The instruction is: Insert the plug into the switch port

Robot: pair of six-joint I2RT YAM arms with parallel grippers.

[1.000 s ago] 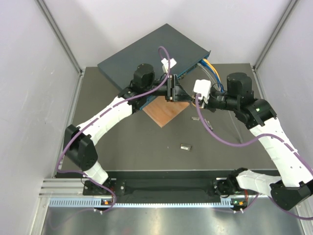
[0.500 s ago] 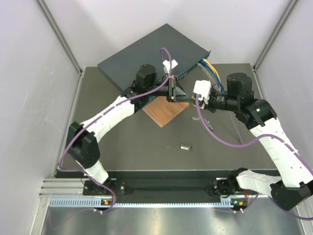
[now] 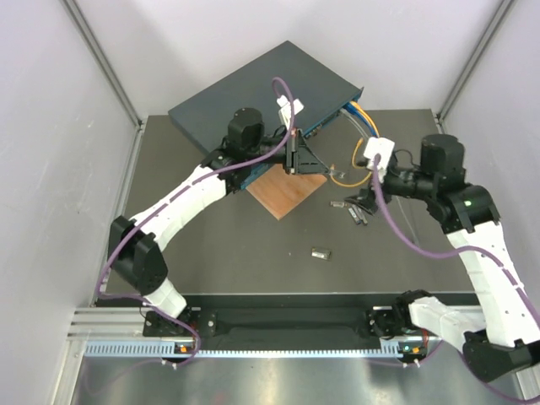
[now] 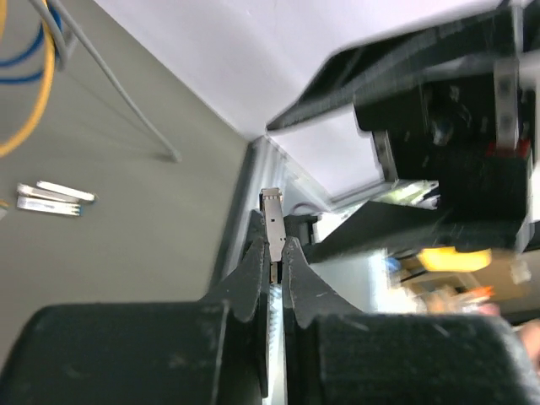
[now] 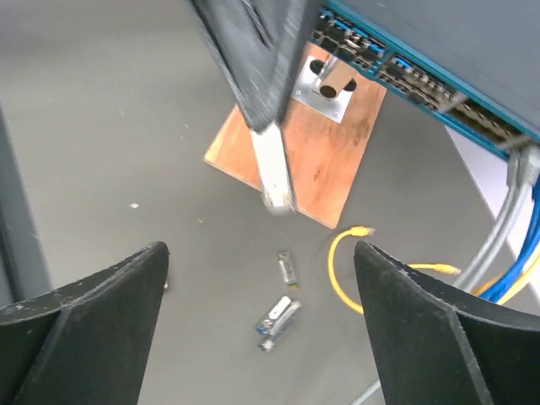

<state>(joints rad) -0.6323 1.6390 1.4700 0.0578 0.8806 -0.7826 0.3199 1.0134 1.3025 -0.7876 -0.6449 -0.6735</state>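
Biggest thing first: the dark grey matte surface [image 3: 211,253] with the big flat blue-grey metal switch [image 3: 253,89] sitting at the back, its teal front face angled toward the arms.

Progress-wise I'd say about halfway. The left claw [image 4: 272,253] is clamped shut on the thin silver metal plug [image 4: 272,221]. The plug sticks out past its fingertips and hangs in the air just in front of the switch's row of sockets, just past the right corner of the thin brown wooden square [image 5: 329,160]. It isn't in any port yet. So the grab is done, and what's left is lining it up with a free socket and pushing it home.

The right claw [image 5: 260,251] is spread wide open with nothing in it, hovering near the plug but not touching it.

No bins or trays here, so the ports are the only "containers". A bundle of blue and grey cables [image 5: 515,219] seems to run into the sockets at the right end, though I can't tell which ones are free. A small metal plate with two holes [image 5: 325,89] sits on the wooden square.

A loose yellow cable [image 5: 331,263] curls on the surface, with three small silver modules [image 5: 287,268] lying beside it.
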